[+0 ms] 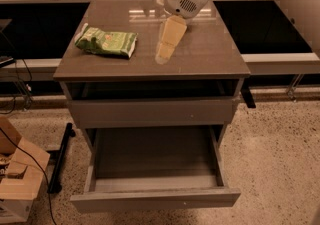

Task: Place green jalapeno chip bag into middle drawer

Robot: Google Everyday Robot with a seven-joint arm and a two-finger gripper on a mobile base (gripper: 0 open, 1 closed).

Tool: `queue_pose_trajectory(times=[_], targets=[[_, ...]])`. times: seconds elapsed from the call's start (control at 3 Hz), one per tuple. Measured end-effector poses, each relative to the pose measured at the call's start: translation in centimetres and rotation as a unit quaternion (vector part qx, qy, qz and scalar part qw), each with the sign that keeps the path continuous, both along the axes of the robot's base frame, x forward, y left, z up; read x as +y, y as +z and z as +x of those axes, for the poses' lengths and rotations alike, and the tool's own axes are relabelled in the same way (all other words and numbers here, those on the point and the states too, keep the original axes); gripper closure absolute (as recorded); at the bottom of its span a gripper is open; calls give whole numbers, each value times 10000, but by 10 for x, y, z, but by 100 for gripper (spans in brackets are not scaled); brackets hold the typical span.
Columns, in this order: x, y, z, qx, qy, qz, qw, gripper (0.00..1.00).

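Approach step: gripper over cabinet top, right of green jalapeno chip bag; its state we can't tell. Next: shift left, descend, grasp; middle drawer stands open.

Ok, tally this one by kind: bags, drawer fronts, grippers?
green jalapeno chip bag on cabinet top: 1
drawer fronts: 2, middle drawer pulled out, upper front above
gripper over the top, right of bag: 1
Total: 4

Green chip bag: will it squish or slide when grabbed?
Probably squishy: the green jalapeno chip bag looks crinkled and puffy. Likely light, so it may slide on the glossy cabinet top. The pincer hovers beside it.
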State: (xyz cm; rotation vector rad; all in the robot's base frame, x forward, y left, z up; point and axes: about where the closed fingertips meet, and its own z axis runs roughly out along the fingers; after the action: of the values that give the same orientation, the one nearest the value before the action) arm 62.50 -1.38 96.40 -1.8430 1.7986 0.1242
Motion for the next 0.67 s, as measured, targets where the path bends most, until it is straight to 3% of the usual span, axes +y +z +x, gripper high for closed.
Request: queue_pose_trajectory(times=[0.33,0.67], targets=[[28,-13,30,-38,126,175,9998,0],[64,-39,77,42,203,646,9977,0]])
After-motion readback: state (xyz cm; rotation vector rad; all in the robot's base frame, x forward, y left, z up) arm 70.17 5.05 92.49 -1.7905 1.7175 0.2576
